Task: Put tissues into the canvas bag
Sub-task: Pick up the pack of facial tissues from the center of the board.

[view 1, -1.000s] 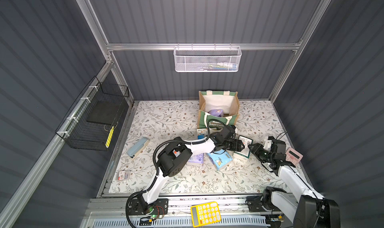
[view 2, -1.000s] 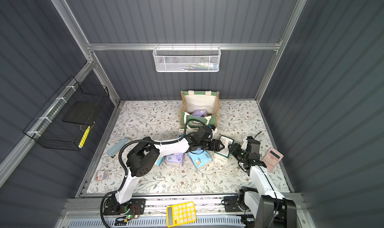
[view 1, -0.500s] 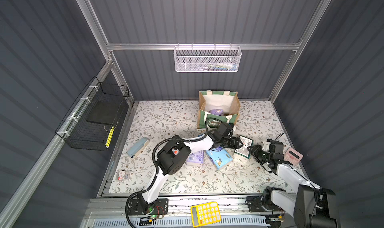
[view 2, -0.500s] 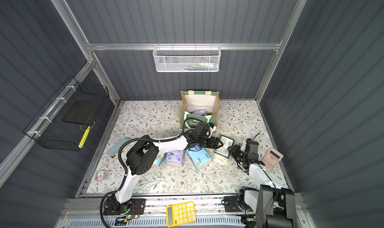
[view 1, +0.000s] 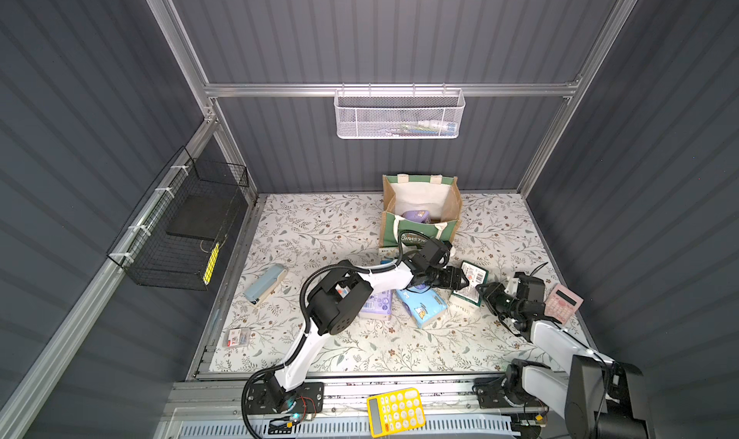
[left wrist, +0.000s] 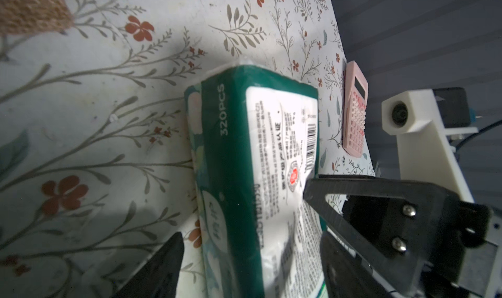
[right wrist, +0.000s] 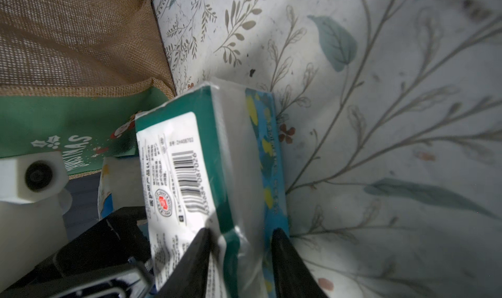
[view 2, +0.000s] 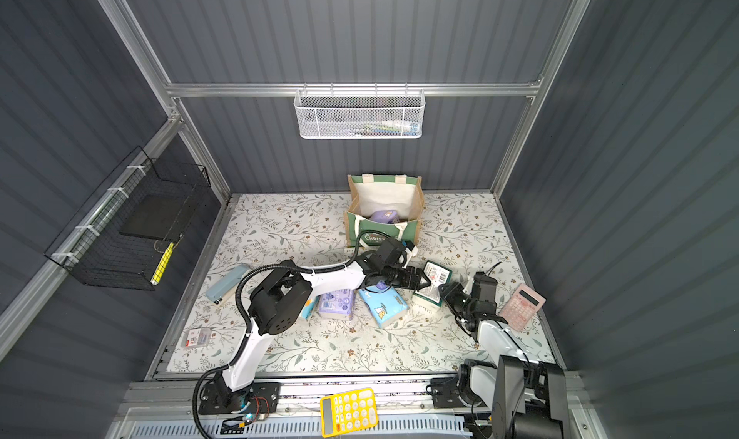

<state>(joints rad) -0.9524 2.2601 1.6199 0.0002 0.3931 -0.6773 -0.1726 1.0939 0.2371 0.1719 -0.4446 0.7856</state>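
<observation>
Overhead, left claw and right claw just crowded the dark green pack; wrist views showed the left spread astride it, the right's grip unclear.

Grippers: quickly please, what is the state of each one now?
Left gripper: open, jaws on either side of the green pack.
Right gripper: closed on one end of the same pack, it seems.
</observation>
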